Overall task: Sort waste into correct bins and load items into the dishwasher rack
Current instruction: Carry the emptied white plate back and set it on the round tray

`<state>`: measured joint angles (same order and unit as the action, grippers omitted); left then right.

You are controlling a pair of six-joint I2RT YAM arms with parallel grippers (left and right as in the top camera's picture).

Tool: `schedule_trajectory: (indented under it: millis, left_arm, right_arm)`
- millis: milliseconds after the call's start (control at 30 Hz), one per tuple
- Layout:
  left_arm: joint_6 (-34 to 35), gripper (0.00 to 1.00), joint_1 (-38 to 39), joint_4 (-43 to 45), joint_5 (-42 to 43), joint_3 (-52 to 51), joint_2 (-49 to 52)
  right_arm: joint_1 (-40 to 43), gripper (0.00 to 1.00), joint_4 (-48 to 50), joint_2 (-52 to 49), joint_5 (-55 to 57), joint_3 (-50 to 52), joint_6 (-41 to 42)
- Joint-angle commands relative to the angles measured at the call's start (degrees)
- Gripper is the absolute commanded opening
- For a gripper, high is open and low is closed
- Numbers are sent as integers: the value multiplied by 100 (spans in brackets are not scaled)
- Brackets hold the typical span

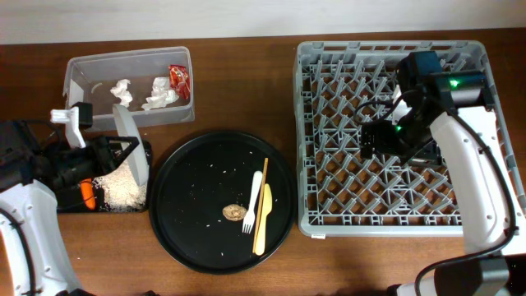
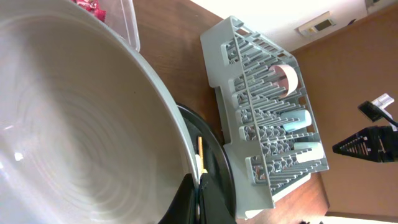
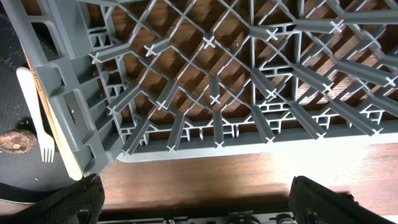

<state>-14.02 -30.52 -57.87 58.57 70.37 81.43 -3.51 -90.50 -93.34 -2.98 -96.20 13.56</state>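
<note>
- White plate looms nearest; my left gripper pinches its rim, tilted to shed rice into black tray, middle left.
- Right gripper spread, empty, over rack.

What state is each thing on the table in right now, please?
plate, tilted over black tray, gripped by left gripper
right gripper, open, above rack
tub, holds napkins and wrapper
black tray, holds rice and carrot
rack, holds bowl and two cups
round tray, holds fork, knife and lump
</note>
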Motion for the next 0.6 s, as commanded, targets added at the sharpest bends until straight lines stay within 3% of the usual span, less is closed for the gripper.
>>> schedule_trajectory:
  millis: [0, 133, 200, 300, 400, 500, 567]
  left_arm:
    - [-164, 0, -31, 11, 337, 87, -39]
    - [-195, 0, -13, 9, 365, 90, -68]
    - [-195, 0, 529, 35, 240, 94, -310]
    - [-190, 0, 2409, -7, -1386, 94, -269]
    - [144, 0, 3762, -7, -2994, 92, 37]
    - [527, 0, 4601, 109, -4098, 92, 704]
    - [568, 0, 4846, 232, -4059, 92, 1152]
  right_arm:
    - [15, 99, -15, 28, 68, 4, 44]
    - [15, 99, -7, 28, 70, 4, 44]
    - [15, 99, 50, 28, 63, 4, 44]
    - [15, 99, 50, 28, 63, 4, 46]
    - [15, 99, 48, 28, 66, 4, 44]
    - [15, 99, 46, 28, 66, 4, 44]
    - [15, 99, 48, 28, 66, 4, 44]
